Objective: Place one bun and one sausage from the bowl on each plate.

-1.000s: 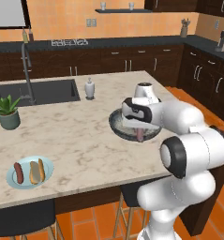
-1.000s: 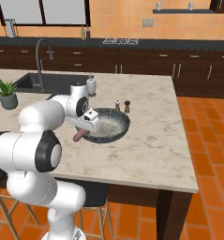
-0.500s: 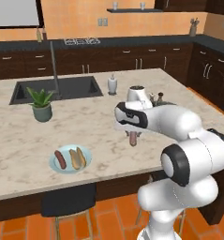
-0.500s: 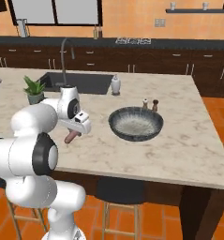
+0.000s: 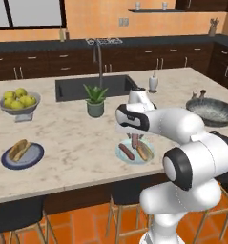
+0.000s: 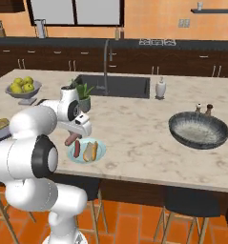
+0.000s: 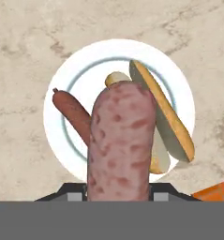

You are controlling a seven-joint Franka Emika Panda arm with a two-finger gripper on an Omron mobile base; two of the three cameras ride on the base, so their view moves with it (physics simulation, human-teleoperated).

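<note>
One sausage (image 7: 120,140) hangs clamped in the gripper's (image 7: 119,190) fingers above the pale blue plate (image 7: 55,136), which already holds a second sausage (image 7: 71,115) and a bun (image 7: 167,124); the navy plate (image 5: 36,155), showing just another bun (image 5: 18,149), seemingly needs this one, and the dark bowl (image 5: 213,110) looks empty.

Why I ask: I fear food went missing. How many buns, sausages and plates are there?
Buns: 2, one bun on the light blue plate, one bun on the navy plate.
Sausages: 2, one sausage on the light blue plate, one sausage in the gripper.
Plates: 2.
Total: 6.
</note>
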